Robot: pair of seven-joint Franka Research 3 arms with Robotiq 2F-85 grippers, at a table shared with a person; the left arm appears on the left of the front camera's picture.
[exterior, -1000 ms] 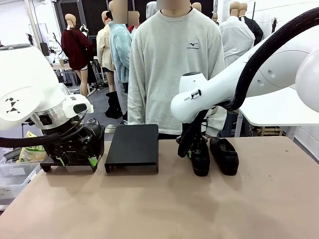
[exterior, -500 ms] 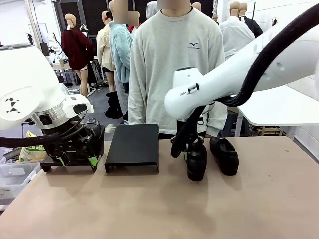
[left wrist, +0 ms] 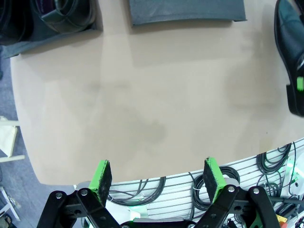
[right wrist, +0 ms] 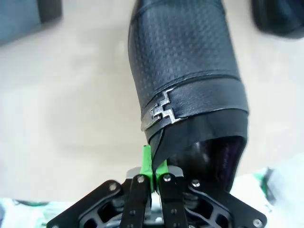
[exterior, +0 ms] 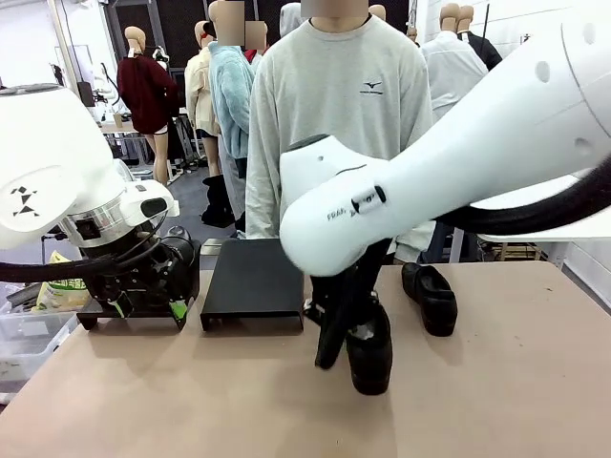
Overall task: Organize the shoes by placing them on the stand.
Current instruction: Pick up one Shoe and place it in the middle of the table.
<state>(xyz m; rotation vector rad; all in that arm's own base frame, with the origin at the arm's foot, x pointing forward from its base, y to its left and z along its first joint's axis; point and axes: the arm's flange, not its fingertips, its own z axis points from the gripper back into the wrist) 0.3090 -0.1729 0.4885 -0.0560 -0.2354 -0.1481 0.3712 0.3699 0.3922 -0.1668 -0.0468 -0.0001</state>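
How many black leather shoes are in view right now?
4. One black leather shoe gripped in the right pincer; one on the tan table, far right; seemingly two, cropped, on a dark platform at the left. Others may be hidden.

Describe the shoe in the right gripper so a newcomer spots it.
Just above the table, look right of the black stand, below the white arm. The black shoe there has its collar pinched by the right gripper, unlike the loose shoe lying alone farther right.
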